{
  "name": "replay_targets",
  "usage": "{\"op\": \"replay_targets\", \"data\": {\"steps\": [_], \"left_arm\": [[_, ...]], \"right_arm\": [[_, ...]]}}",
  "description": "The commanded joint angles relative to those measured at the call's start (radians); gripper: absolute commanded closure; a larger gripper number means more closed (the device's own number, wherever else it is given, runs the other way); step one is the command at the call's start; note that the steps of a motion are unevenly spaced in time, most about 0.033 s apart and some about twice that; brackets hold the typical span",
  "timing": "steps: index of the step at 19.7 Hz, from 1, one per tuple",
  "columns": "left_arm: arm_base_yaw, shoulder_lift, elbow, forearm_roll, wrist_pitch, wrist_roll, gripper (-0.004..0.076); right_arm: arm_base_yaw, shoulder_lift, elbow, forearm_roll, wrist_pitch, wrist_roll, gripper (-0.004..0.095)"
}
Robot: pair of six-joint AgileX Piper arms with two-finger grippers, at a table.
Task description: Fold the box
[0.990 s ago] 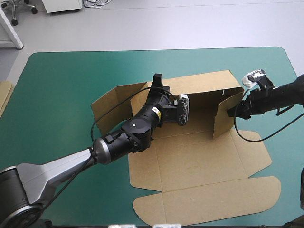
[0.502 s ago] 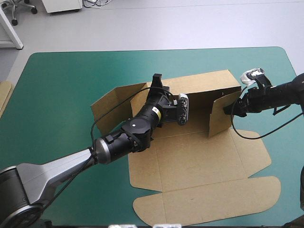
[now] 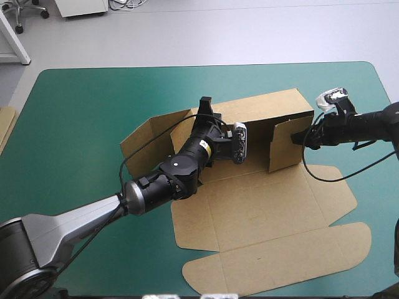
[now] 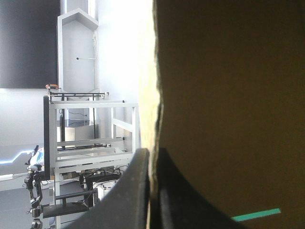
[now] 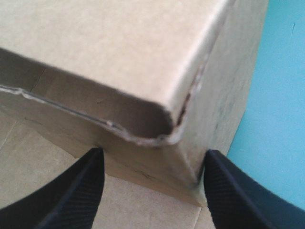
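Item: the box, a cut sheet of brown board, part-formed.
Location: lay on the table with its teal-green cover, from the table's middle toward its near right corner.
Condition: the back wall stood raised on the side toward the table's far edge. The right side flap stood upright and turned inward. The left side flap was tilted up. The base and lid panels lay flat toward the table's near edge.
Left gripper: over the table's middle, black fingers pinched together on the top edge of the back wall.
Right gripper: toward the table's right edge, fingers spread wide and grasping nothing, with the corner of the raised right side flap between them.
Also noted: an edge of spare board at the table's left edge.
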Motion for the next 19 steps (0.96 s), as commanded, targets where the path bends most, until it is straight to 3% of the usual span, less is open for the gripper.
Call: {"op": "replay_targets", "data": {"steps": [1,7,10,15,19], "left_arm": [[-0.004,-0.045,-0.027,0.036,-0.032,-0.017,0.0734],[-0.004,-0.045,-0.027,0.036,-0.032,-0.017,0.0734],[-0.004,-0.045,-0.027,0.036,-0.032,-0.017,0.0734],[-0.004,-0.045,-0.027,0.036,-0.039,-0.017,0.0734],[-0.004,-0.045,-0.027,0.036,-0.039,-0.017,0.0734]], "right_arm": [[0.002,-0.045,0.065,0.186,-0.074,-0.120,0.0347],[0.002,-0.045,0.157,0.324,-0.177,-0.365,0.0388],[0.002,-0.045,0.157,0.410,-0.195,-0.395,0.0399],[0.002,-0.045,0.157,0.427,-0.258,-0.461,0.0401],[0.002,-0.045,0.157,0.463,-0.243,-0.493,0.0491]]}}
